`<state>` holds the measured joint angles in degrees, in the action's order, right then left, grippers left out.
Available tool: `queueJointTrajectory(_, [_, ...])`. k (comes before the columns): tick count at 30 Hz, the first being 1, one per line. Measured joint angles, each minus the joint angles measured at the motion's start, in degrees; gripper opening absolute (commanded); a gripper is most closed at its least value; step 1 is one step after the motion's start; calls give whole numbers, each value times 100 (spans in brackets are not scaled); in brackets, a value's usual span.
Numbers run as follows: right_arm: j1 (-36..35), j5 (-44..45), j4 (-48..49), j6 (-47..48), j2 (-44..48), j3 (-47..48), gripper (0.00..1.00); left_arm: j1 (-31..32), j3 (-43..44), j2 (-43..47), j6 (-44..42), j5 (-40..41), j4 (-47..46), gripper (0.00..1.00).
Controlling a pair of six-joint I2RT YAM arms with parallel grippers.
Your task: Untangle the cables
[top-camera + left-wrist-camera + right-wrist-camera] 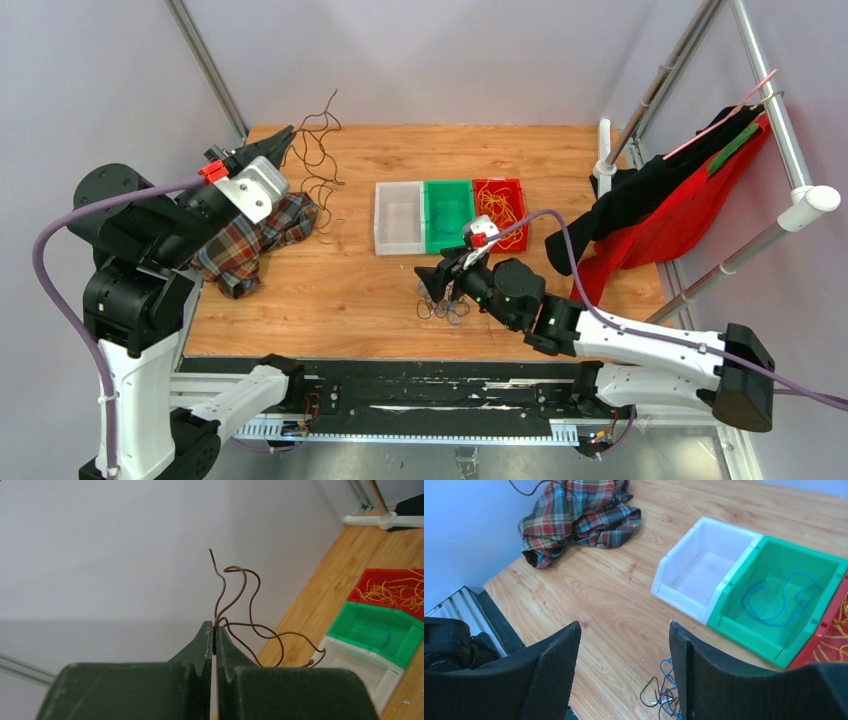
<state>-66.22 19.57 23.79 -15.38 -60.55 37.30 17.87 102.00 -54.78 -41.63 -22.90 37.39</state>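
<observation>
— Several cables turn up, and no single view gives us all of them whole. The brown cable (223,587) is nipped between the clenched jaws of the left gripper (214,636), and its curls rise against the pale wall. The left wrist view shows us that pinch best.

— From above we see more. That arm is raised over the far left corner, and the cable's loops hang down beside the plaid cloth (255,235).

— The tangle of black and blue cables (663,697) lies on the wooden table (614,610), just below the right gripper (624,628). Its jaws stand wide apart and we see nothing between them.

— Overhead, that tangle is half hidden by the arm. The right wrist view shows only part of it.

— The same view gives us the blue cable (754,587) in the green bin (749,635), with the white bin (684,587) touching it. The yellow cables (500,205) in the red bin (520,185) we see whole only from above.
</observation>
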Motion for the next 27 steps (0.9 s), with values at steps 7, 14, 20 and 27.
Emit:
queueJointTrajectory(7, [0, -361, -647, 483, 251, 522, 66, 0, -39, 107, 0, -424, 219, 1])
queueJointTrajectory(14, [-76, -981, -380, 673, -358, 1482, 67, 0, -42, 177, 0, -592, 313, 1])
queueJointTrajectory(20, [-334, -1519, 267, 776, -1421, 2295, 67, 0, -59, 205, 0, -654, 400, 0])
queueJointTrajectory(27, [-431, -1679, 726, 811, -2406, 3023, 48, 0, -120, 291, 42, -699, 487, 0])
